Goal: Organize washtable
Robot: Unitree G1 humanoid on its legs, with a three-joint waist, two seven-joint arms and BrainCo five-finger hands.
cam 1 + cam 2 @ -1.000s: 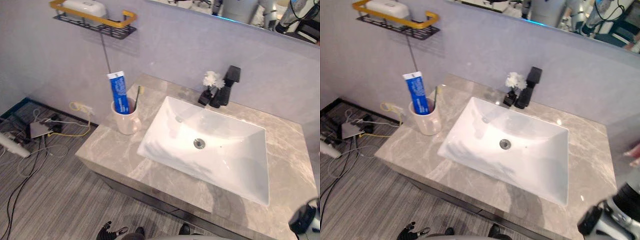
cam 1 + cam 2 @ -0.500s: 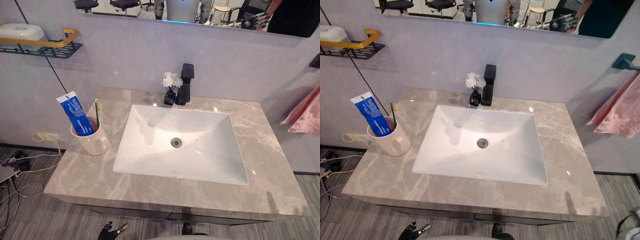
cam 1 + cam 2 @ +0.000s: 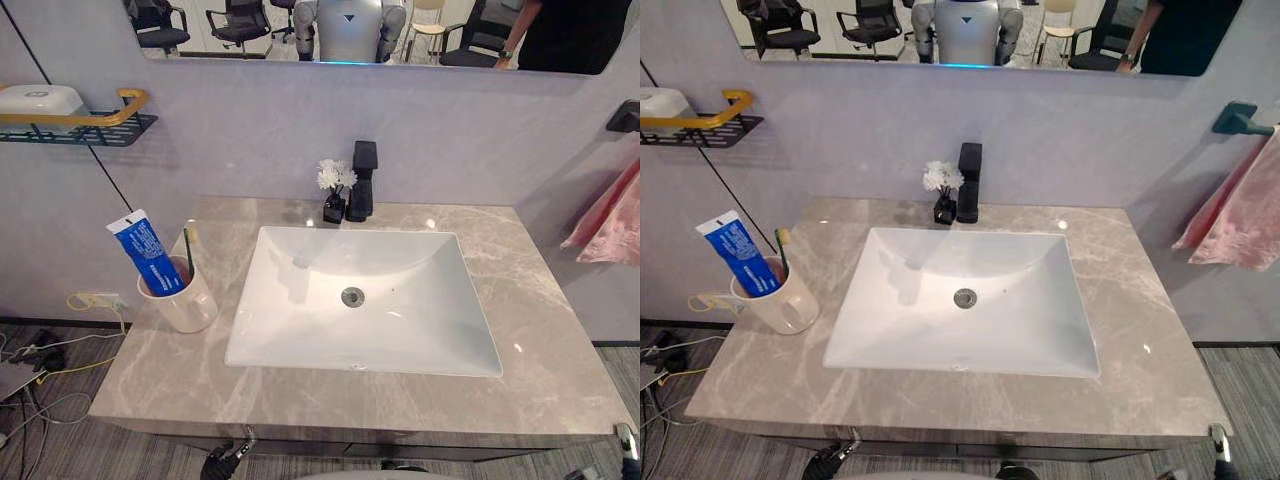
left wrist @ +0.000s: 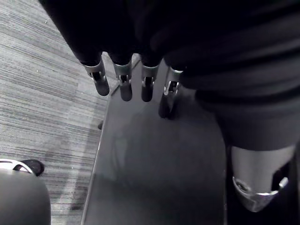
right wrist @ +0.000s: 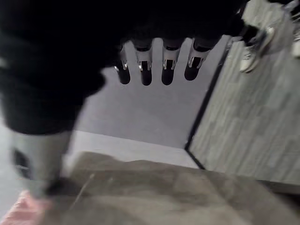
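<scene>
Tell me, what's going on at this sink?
Nothing is being handled yet. The robot faces the washtable with its left hand hanging open and empty below its front edge and its right hand moving, open and empty, at the right front corner. A cup holding toothpaste and a toothbrush stands left of the sink; a small flower vase sits beside the black faucet.

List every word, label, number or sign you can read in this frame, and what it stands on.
On the toothpaste tube in the cup: white print on blue, too small to read.
On the white box on the wall shelf: a small mark, unreadable.
No other text is readable.
</scene>
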